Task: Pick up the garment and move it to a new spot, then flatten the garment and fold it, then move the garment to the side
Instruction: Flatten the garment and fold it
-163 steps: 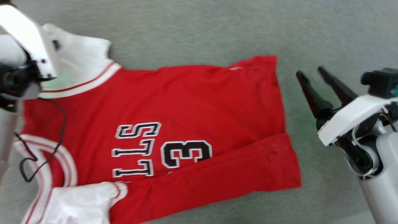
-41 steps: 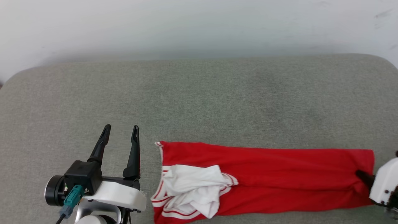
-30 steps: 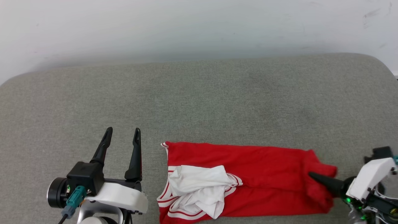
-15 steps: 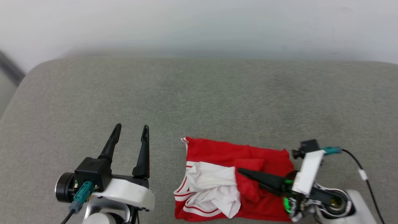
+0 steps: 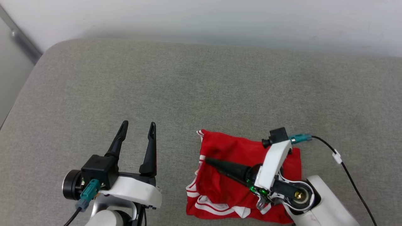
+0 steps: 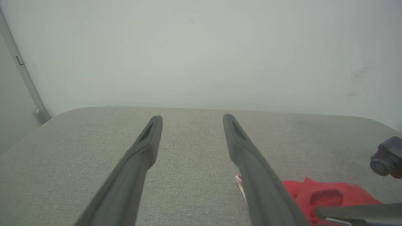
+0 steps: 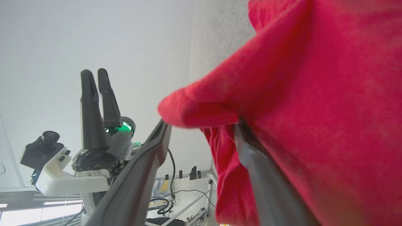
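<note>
The right pincer lies across the garment, pointing left, with its jaws parted. In the right wrist view a red fold drapes over one finger and is not pinched between the two. Earlier this pincer was clamped on the shirt's right end, out at the right of a long red strip. Now that end has been carried over onto the left half, and the white sleeve that lay on top is almost wholly covered (only the striped trim peeks out at the near edge). The garment is now a short, rumpled red bundle at the near side of the grey padded surface, right of centre. The left pincer stands just left of the bundle, apart from it, with its jaws wide and empty, as before. The head camera has turned too, so the surface's left corner and the pale wall sit differently in the view.
</note>
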